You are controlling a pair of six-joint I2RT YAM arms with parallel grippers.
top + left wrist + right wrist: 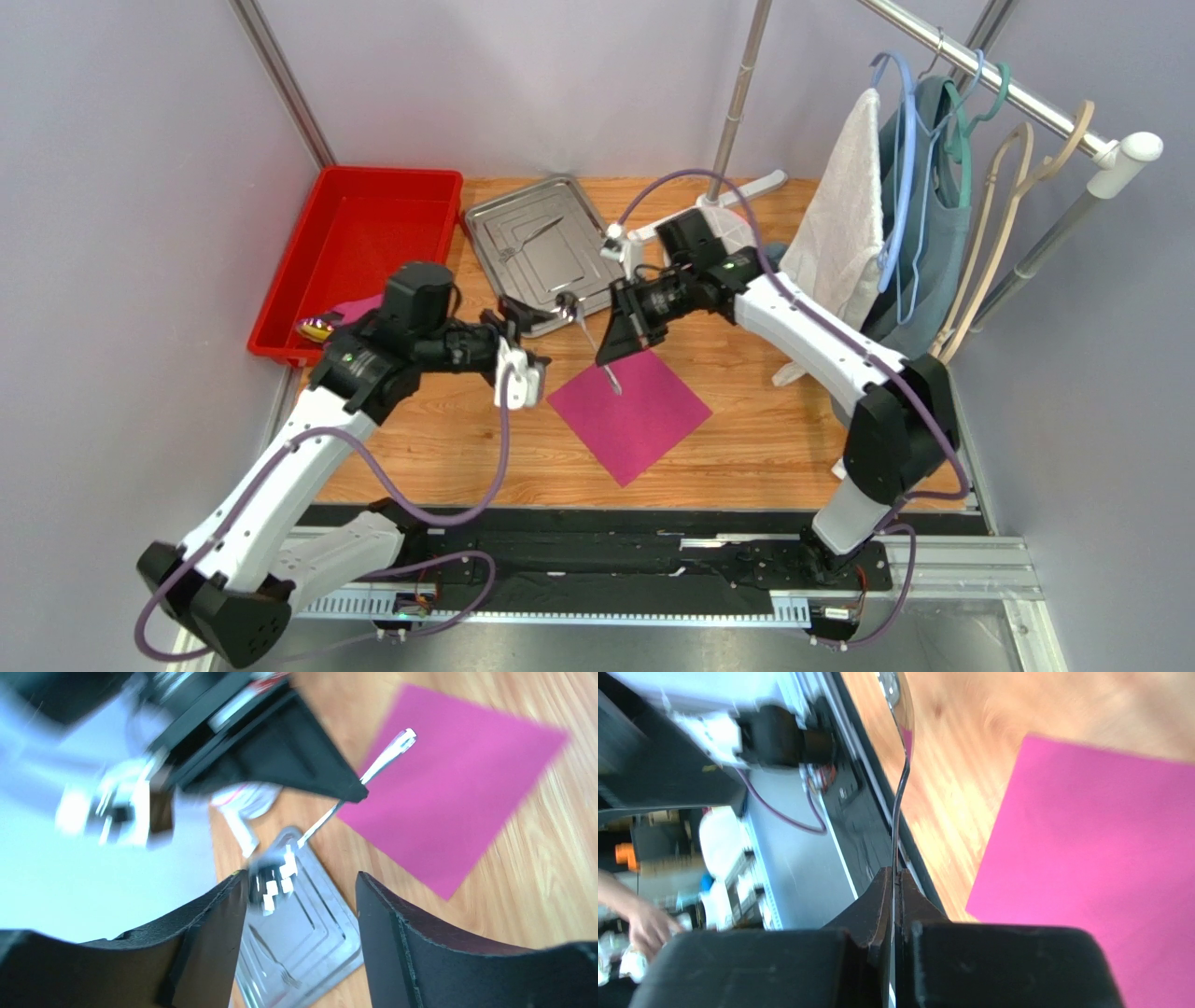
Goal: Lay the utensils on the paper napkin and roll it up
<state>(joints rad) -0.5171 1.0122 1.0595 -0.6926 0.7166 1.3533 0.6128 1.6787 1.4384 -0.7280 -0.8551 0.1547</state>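
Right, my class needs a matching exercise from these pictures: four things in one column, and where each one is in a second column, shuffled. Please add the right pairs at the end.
Things
1. spoon
2. paper napkin
3. steel tray
4. white towel

Places
A. hanging on the rack
B. lying flat on the table
C. clamped in the right fingers
D. next to the red bin

Pairs: 1-C, 2-B, 3-D, 4-A

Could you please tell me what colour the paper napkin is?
The paper napkin is plain magenta-pink, clearest in the top external view.
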